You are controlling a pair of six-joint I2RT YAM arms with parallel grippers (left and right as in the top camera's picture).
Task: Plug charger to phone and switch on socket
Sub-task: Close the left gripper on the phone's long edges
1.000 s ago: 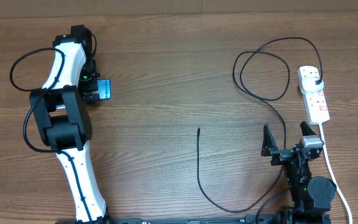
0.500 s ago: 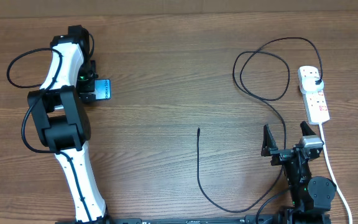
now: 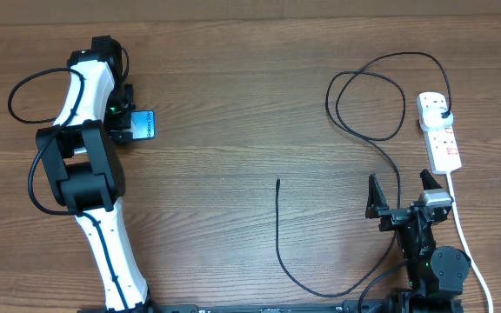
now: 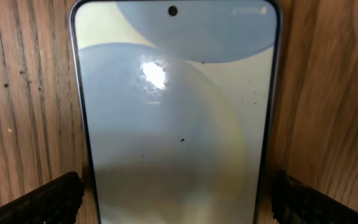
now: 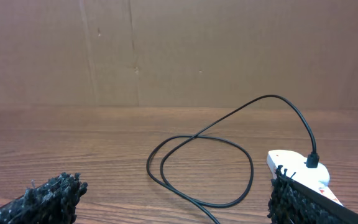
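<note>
White links [image 3: 104,243], black joints [image 3: 81,165], black cables [image 3: 10,97]

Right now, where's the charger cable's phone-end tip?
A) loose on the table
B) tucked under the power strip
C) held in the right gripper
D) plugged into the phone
A: the cable tip lies bare on the wood, far from the phone and clear of the open right gripper.

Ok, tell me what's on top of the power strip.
On the power strip, a small white charger plug stands at the far end, cable looping away. The outlet beneath it is covered.
</note>
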